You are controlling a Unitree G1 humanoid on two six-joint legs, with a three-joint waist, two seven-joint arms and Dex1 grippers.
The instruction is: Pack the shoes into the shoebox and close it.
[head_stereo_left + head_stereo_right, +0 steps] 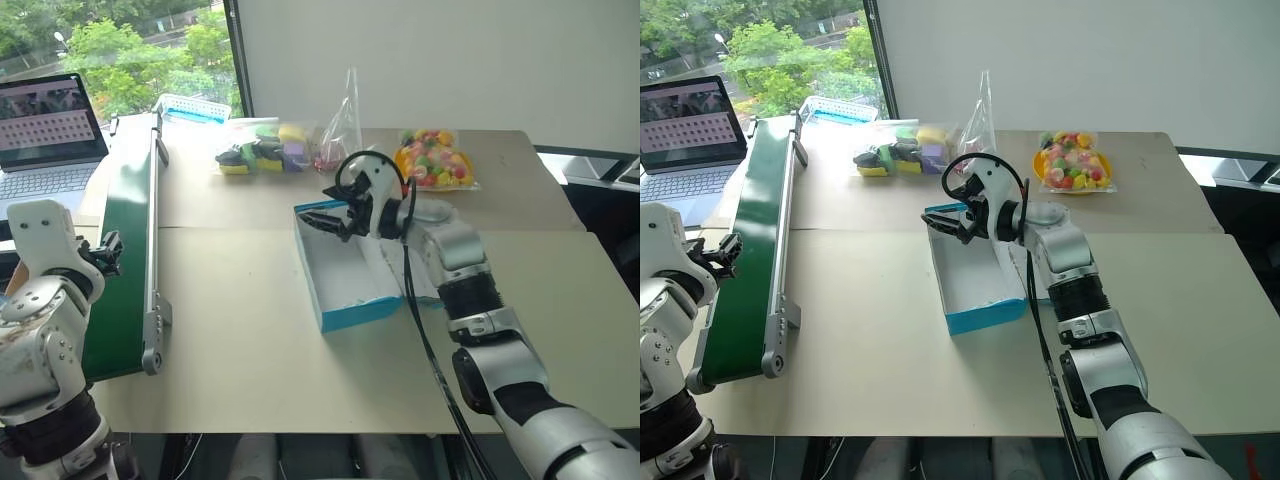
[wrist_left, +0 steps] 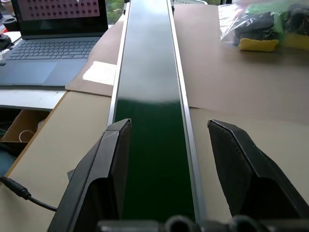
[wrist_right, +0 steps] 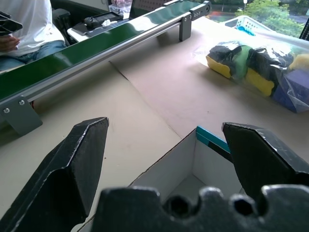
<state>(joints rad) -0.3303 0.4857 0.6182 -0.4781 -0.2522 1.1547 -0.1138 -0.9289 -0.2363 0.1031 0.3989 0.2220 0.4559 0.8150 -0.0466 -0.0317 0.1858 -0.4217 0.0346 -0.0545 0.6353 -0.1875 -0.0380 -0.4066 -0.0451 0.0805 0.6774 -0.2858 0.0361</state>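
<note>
The shoebox (image 1: 360,313) lies open in the middle of the table, bright blue outside, white and bare inside (image 1: 978,275). My right gripper (image 1: 320,222) hovers open over the box's far left corner, with nothing between its fingers; in the right wrist view the blue rim of that corner (image 3: 212,141) shows between the spread fingers. At the table's left side my left gripper (image 1: 108,252) is held open above the green conveyor belt (image 2: 149,72), holding nothing. The shoes are out of view.
The conveyor belt (image 1: 125,230) runs along the left edge, with a laptop (image 1: 45,130) beyond it. At the back lie a pale blue basket (image 1: 192,107), a bag of coloured blocks (image 1: 262,150), a clear bag (image 1: 340,135) and a bag of bright sweets (image 1: 432,160). A person (image 3: 29,24) sits behind the belt.
</note>
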